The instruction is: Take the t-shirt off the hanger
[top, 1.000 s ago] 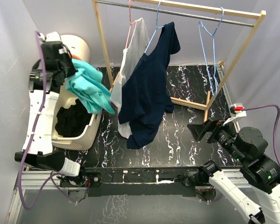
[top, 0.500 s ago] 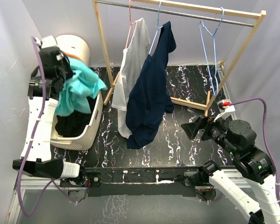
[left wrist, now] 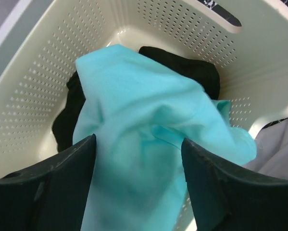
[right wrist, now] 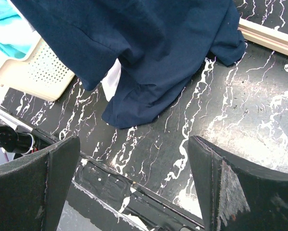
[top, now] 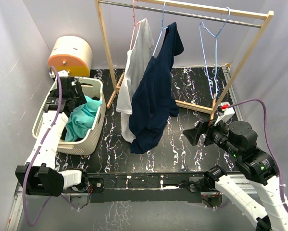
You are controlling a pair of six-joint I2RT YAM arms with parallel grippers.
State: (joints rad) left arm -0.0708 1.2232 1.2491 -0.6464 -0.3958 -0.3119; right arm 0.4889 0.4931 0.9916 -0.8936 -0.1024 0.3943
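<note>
Left hand (left wrist: 136,144): we see its fingers parted above the basket (top: 96,122), with the teal t-shirt (left wrist: 134,96) lying slack between them, not pinched.
Teal t-shirt: off every hanger, heaped in the basket on top of dark clothes (left wrist: 182,62).
Right hand (right wrist: 134,144): fingers spread wide with nothing between them, high over the surface (top: 192,96).
Navy t-shirt (top: 153,96): hung askew on a blue hanger (top: 159,29), long axis running straight down from the rail (top: 192,14), hem close to the surface.
Which way: the navy hem lies ahead of the right hand and to its left. The left hand is well apart, with the white shirt (top: 136,57) in between.
Our judgement: the teal shirt is done. If the navy one is next, the right arm is nearer.
</note>
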